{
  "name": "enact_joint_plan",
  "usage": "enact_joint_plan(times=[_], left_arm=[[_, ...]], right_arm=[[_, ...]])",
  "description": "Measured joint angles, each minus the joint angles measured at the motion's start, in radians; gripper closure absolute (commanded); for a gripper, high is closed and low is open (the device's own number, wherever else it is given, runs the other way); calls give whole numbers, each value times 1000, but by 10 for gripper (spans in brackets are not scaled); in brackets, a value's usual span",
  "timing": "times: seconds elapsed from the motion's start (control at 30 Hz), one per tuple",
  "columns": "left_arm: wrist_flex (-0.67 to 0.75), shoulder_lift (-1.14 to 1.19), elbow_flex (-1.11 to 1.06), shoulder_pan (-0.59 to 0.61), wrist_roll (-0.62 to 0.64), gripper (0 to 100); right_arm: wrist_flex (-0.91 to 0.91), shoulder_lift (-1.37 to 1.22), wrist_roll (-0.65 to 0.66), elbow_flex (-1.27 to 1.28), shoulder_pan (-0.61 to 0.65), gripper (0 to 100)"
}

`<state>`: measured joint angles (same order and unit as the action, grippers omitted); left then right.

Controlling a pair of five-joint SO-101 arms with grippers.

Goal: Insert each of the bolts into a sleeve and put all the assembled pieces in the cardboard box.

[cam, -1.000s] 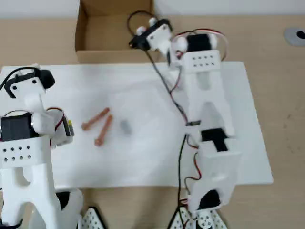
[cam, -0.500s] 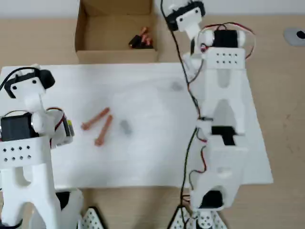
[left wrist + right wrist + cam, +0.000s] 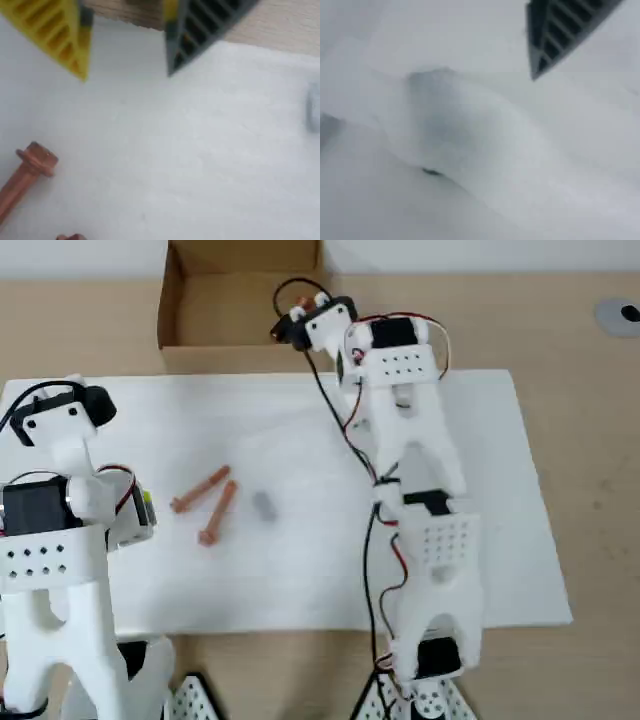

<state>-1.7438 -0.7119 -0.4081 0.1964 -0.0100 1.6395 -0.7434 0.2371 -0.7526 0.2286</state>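
Now that the right pincer has swung back in from beside the cardboard box, it hangs over the box's near right corner, hiding the assembled pieces seen a moment ago. Its grip I cannot tell. The left pincer hasn't budged, spread wide and empty. Two bolts and a grey sleeve wait mid white mat, so probably more assembling ahead.

text: none legible | labels: none | numbers: none
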Motion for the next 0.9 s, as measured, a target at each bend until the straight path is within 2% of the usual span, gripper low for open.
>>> enact_joint_plan(times=[0.33,0.4,0.6,0.9], left_arm=[[0,0,0,28,-38,888],[0,0,0,58,-38,889],[0,0,0,160,-103,889],[0,-2,0,233,-150,888]], right_arm=[[9,-186,52,-64,0,641],[12,-207,57,-98,0,705],[48,-265,51,-232,-14,993],[133,-299,54,-422,-32,988]])
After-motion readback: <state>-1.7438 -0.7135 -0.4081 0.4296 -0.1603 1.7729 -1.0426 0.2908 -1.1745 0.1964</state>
